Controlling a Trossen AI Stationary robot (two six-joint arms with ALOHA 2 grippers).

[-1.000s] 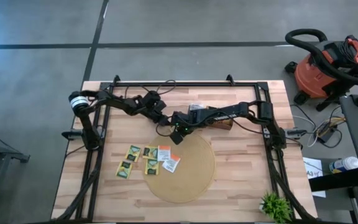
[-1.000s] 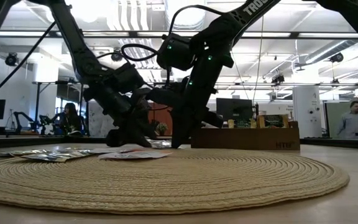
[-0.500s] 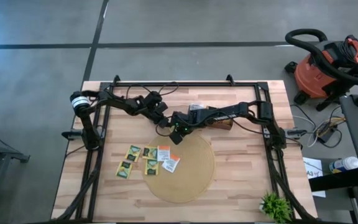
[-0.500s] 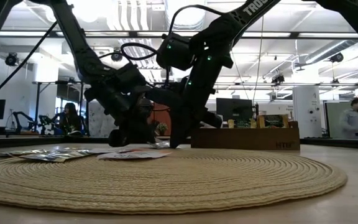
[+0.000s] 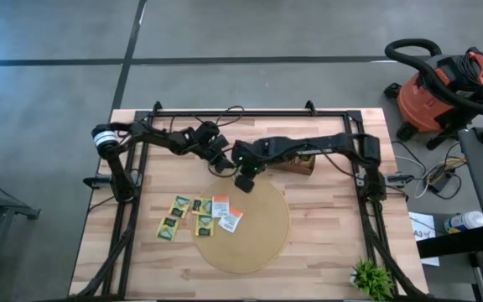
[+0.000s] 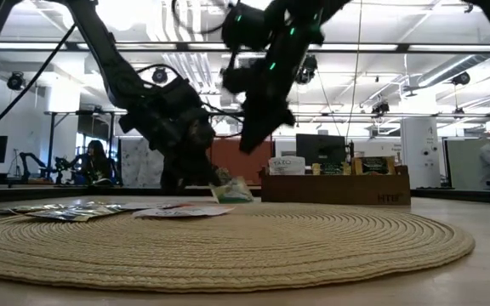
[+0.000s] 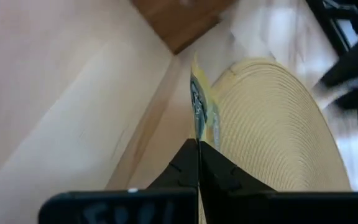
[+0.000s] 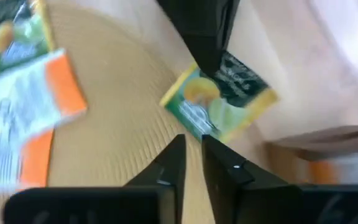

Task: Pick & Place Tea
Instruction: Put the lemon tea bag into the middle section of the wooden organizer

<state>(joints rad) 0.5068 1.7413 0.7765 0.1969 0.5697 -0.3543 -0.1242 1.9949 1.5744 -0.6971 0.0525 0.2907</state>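
Left gripper (image 7: 197, 149) is pinched tight on a yellow and green sachet (image 8: 219, 102), holding it edge-up just past the far rim of the round mat (image 5: 262, 239), between the mat and the wooden box (image 5: 302, 164). Right gripper (image 8: 191, 146) hangs just above the same spot, fingers a narrow slit with nothing in them. Progress-wise I'd say early: a cluster of sachets (image 5: 201, 216) lies on the mat's left edge, yet to be picked up. From overhead I can't make out the held sachet under the arms, but the low view shows it (image 6: 232, 191) lifted off the table, and the right wrist cam shows its printed face.
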